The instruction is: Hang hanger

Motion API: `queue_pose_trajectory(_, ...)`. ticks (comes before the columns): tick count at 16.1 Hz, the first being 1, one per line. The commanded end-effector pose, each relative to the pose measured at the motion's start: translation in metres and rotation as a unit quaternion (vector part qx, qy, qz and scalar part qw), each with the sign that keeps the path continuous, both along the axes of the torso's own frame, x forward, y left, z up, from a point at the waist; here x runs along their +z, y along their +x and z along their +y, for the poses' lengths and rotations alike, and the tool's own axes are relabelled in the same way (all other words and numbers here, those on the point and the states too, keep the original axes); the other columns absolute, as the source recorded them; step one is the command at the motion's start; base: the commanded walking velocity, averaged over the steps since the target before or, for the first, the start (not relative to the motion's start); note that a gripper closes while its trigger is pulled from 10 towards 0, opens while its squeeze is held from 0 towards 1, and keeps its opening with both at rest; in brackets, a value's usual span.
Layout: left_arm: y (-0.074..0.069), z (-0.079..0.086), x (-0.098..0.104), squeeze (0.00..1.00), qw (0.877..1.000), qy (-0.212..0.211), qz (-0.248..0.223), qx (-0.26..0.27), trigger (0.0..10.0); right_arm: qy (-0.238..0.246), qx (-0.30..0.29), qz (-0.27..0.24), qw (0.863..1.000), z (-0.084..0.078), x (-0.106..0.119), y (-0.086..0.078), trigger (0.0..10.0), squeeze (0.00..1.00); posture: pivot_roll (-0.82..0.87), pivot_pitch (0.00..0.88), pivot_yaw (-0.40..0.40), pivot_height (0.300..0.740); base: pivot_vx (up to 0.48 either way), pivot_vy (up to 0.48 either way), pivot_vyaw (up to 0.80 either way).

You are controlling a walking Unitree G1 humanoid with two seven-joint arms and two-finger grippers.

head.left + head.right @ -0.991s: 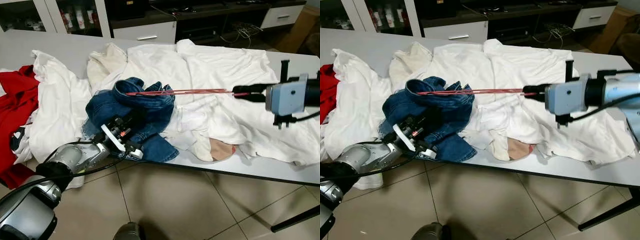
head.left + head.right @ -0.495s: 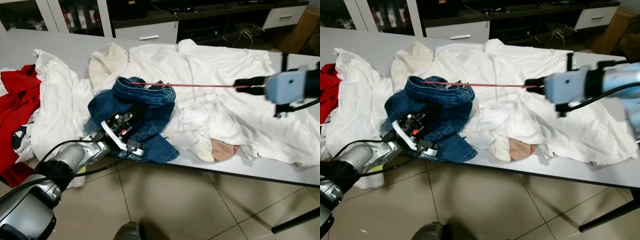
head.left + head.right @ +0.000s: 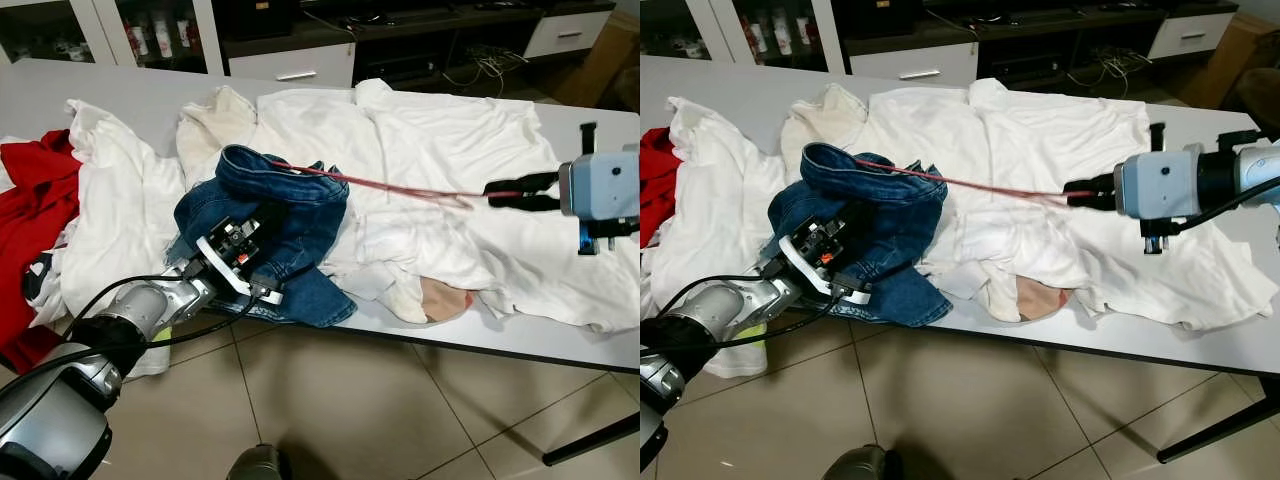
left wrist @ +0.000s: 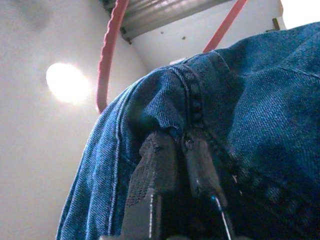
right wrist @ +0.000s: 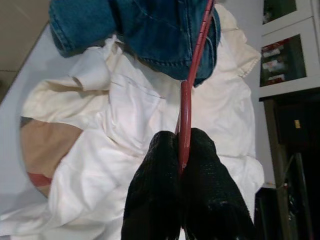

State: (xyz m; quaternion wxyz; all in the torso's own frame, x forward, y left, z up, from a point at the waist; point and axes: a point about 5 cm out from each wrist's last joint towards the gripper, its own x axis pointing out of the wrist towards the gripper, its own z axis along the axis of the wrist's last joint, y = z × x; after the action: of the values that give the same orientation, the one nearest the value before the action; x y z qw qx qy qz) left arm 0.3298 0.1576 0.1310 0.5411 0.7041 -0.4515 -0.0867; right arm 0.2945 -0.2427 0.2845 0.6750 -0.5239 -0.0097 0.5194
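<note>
Pinching thin red wire hanger (image 3: 400, 187), right gripper (image 3: 492, 195); left gripper (image 4: 172, 165) clenches blue denim jeans (image 3: 290, 215). Risk: hanger slips out of waistband.

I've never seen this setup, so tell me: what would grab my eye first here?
The thin red hanger stretched over the table's heap of white clothes, its far end tucked into the crumpled blue denim jeans. The right hand pinches the hanger's near end; the left hand grips the jeans' edge.
</note>
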Motion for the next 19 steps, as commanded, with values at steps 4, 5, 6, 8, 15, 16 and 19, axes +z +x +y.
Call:
queue_pose_trajectory(4,0.009,-0.003,0.003,0.0,0.995,-0.038,0.094,0.004,10.0,0.006,0.019,0.016,1.0,0.008,-0.005,-0.004,10.0,0.0,0.11,0.009,0.027,0.74,0.0,0.0,0.0)
queue_pose_trajectory(5,0.007,-0.003,-0.002,0.0,0.991,-0.049,0.123,0.008,10.0,0.01,0.017,0.014,1.0,0.009,-0.006,-0.003,10.0,0.0,0.12,0.008,0.029,0.74,0.0,0.0,0.0)
queue_pose_trajectory(6,0.005,-0.002,-0.008,0.0,0.989,-0.046,0.141,0.013,10.0,0.012,0.015,0.014,1.0,0.009,-0.006,-0.004,10.0,0.0,0.12,0.008,0.029,0.74,0.0,0.0,0.0)
queue_pose_trajectory(8,0.002,0.003,-0.01,1.0,0.982,-0.084,0.167,0.01,10.0,0.014,0.011,0.013,1.0,0.008,-0.006,-0.004,10.0,0.0,0.12,0.01,0.031,0.74,0.0,0.0,0.0)
queue_pose_trajectory(15,-0.018,-0.009,-0.049,0.0,0.846,-0.235,0.479,-0.01,10.0,0.023,0.005,0.011,1.0,0.009,-0.01,-0.004,10.0,0.0,0.12,0.009,0.024,0.74,0.0,0.0,0.0)
queue_pose_trajectory(16,-0.019,-0.009,-0.051,0.0,0.833,-0.245,0.496,-0.014,10.0,0.024,0.005,0.01,1.0,0.009,-0.01,-0.005,10.0,0.0,0.12,0.008,0.023,0.74,0.0,0.0,0.0)
queue_pose_trajectory(19,-0.019,-0.006,-0.042,0.0,0.807,-0.276,0.52,-0.039,10.0,0.026,0.003,0.005,1.0,0.01,-0.011,-0.004,10.0,0.0,0.12,0.009,0.022,0.74,0.0,0.0,0.0)
